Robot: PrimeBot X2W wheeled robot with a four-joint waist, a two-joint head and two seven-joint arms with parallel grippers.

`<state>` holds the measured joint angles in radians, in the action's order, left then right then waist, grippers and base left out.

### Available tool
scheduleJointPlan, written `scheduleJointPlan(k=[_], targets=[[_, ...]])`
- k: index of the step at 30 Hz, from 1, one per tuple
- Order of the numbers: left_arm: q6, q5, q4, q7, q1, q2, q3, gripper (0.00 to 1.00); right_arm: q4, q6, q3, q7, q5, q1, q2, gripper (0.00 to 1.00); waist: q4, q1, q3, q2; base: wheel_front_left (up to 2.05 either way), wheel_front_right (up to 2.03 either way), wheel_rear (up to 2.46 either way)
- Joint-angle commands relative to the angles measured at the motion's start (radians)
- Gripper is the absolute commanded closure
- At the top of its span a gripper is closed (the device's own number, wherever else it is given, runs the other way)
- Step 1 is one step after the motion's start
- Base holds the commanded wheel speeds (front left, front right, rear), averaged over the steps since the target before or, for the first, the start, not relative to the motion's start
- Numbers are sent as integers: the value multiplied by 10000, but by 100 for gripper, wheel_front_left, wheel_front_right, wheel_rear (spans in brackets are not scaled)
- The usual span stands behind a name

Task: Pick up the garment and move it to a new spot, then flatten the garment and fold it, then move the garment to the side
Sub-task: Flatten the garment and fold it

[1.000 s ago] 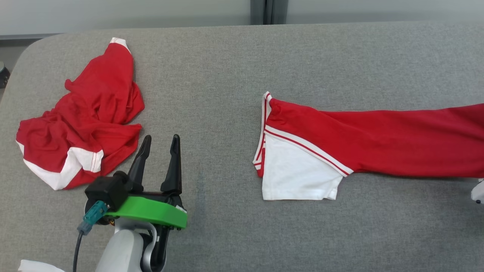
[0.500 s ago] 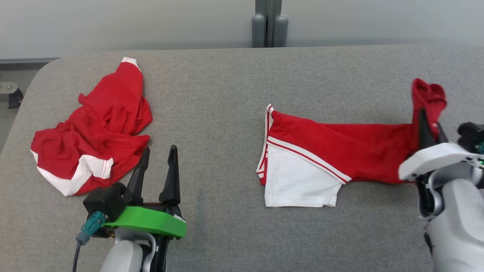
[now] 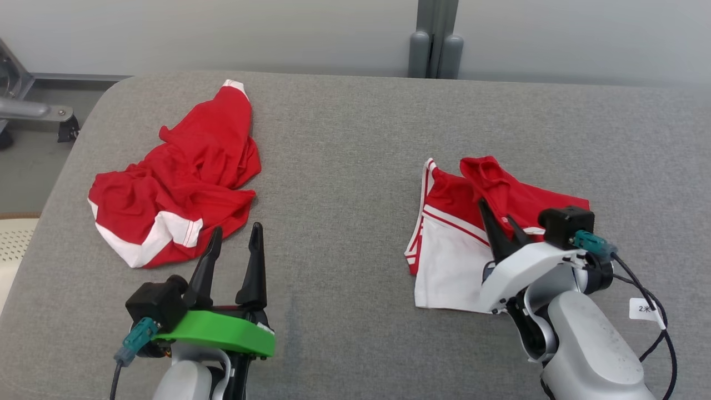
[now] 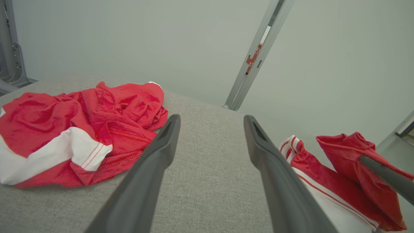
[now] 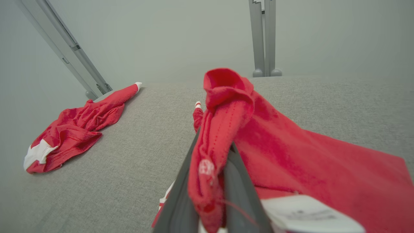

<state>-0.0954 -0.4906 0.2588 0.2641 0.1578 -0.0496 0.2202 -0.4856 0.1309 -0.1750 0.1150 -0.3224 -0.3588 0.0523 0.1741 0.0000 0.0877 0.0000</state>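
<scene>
My right gripper (image 3: 494, 211) was pinched tight on a red fold of the garment (image 3: 447, 266), with cloth bunched between the fingers. That fold was lifted and doubled back over the rest of the garment. The rest lay flat on the right half of the grey table (image 3: 344, 166), white panel toward me. My left gripper (image 3: 236, 230) sat low at front left, fingers spread, nothing between them. A crumpled red-and-white garment (image 3: 178, 178) lay just beyond its fingertips, well apart from the held one.
</scene>
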Motion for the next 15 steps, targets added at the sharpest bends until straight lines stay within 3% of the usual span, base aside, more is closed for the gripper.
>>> scheduleJointPlan(k=[1,7,8,9,10,15], targets=[[29,-19,-22,1,43,-24,-47,0,-125,-4,-84,58,-66,39,23,100,257,0,89,0,0,0,0],[24,-33,9,0,91,-20,-137,0,-976,-4,-673,160,-377,-200,5,100,580,0,342,0,0,0,0],[20,-64,25,1,98,-20,-118,0,-1186,-4,-699,230,-315,-263,7,70,624,0,371,0,0,0,0],[17,-80,40,1,114,-20,-95,0,-1353,-4,-713,257,-293,-313,5,18,658,0,394,0,0,0,0],[17,-99,52,0,139,-20,-82,0,-1536,-4,-769,312,-376,-378,2,0,691,0,417,0,0,0,0],[63,-156,73,1,194,-20,-89,0,-1993,-2,-1763,188,-1120,-516,-6,0,726,0,462,0,0,0,0]])
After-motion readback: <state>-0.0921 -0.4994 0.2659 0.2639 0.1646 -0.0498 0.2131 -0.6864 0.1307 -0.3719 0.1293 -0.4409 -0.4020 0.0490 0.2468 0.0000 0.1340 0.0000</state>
